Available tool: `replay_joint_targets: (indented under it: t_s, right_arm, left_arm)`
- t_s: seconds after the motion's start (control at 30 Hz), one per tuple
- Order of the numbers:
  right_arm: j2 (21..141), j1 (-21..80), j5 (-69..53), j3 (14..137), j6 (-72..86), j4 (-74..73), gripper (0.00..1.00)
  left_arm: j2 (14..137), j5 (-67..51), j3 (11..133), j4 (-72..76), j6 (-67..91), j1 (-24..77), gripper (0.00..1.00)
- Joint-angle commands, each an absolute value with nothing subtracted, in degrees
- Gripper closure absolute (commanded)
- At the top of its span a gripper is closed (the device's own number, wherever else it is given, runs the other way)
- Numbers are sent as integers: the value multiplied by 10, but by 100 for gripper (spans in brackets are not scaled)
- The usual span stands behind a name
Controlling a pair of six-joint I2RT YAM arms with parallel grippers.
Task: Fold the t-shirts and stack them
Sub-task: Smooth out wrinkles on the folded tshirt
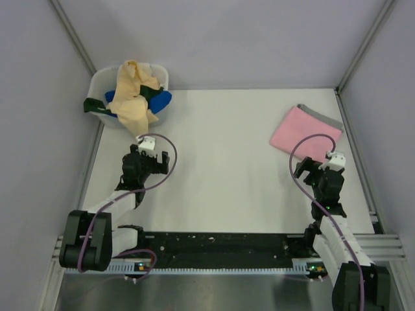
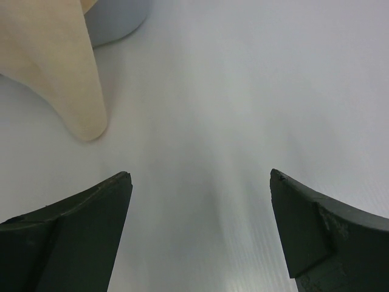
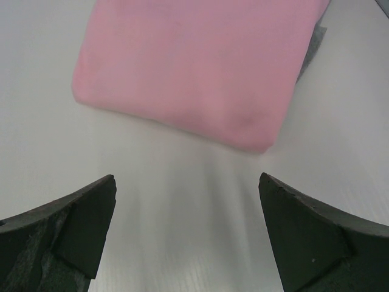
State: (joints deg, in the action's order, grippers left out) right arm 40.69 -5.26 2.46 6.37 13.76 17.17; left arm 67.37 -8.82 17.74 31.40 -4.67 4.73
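Hovering, both released — nothing gripped.
We hold the left end effector [image 2: 200,182] near the tub [image 1: 98,79]; the right end effector [image 3: 187,182] and pink t-shirt [image 3: 194,67] sit well apart from it.

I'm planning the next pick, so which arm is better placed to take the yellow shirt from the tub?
Left, I'd say. The left fingers are open right by the yellow shirt hanging from the tub; the right fingers are open across the table, at the pink shirt.
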Motion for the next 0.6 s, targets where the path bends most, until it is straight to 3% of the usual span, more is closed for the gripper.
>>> replay_joint_targets:
  t_s: [0.0,0.57]
  right_arm:
    - [408,-47,40,73,144,204,1]
    - [412,-47,54,76,149,200,1]
  left_arm:
    - [664,-79,181,358,-34,44,1]
    - [664,-85,180,359,-38,43,1]
